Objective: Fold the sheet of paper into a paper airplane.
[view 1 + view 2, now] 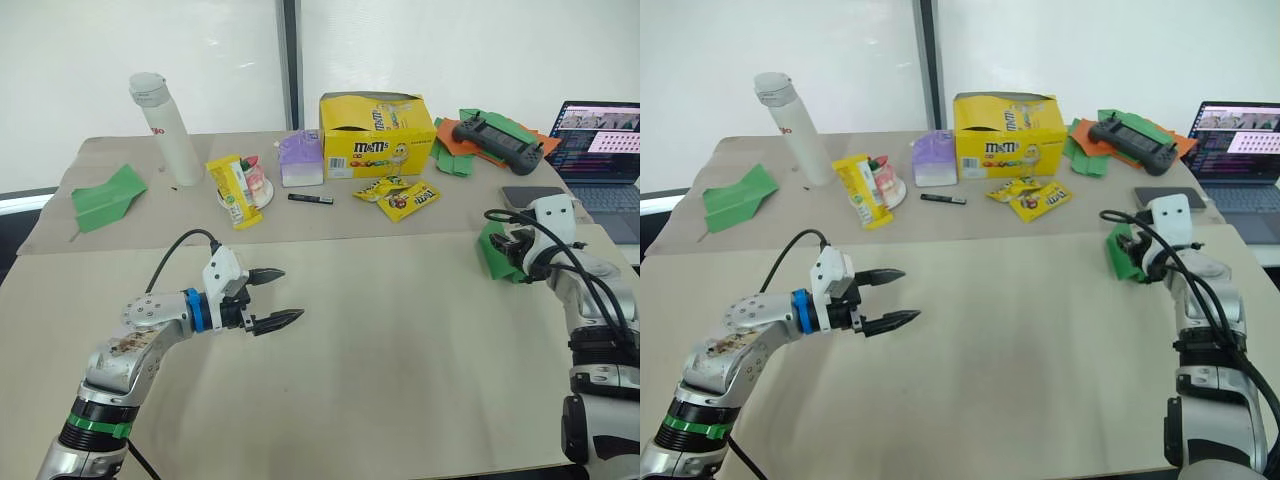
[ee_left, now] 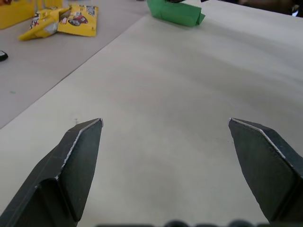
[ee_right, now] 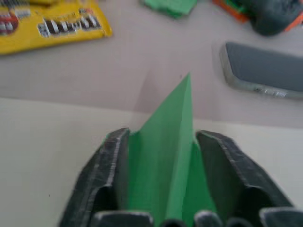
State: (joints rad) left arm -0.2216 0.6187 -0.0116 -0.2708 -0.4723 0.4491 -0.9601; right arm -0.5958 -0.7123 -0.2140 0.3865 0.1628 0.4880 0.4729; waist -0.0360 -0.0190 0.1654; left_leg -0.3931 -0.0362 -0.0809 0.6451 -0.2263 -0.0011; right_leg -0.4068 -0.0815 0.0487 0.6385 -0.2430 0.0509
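1. A pale beige surface (image 1: 400, 350) is seen before a white wall, with clutter kept along its far edge.
2. The left end effector (image 1: 276, 297) is held over the near left part of the surface; its two black fingers (image 2: 75, 161) are spread wide apart, and nothing is held between them.
3. The right end effector (image 3: 163, 156) is positioned at the right edge of the surface and is opening around the sheet of paper (image 3: 165, 142), which is folded into a pointed green wedge.
4. The tip of the wedge is seen projecting beyond the fingertips, toward the far edge.
5. A grey phone (image 3: 262, 68) is found just beyond the right end effector, near the right edge.
6. A yellow M&M's box (image 1: 377, 135) is set at the far middle, with yellow candy packets (image 1: 398, 195) lying in front of it.
7. A white bottle (image 1: 165, 128) is stood toward the far left, and a separate green paper plane (image 1: 105, 197) is laid near the far left corner.
8. A black controller (image 1: 498, 140) is rested on green and orange scraps at the far right, beside a laptop (image 1: 603, 150).
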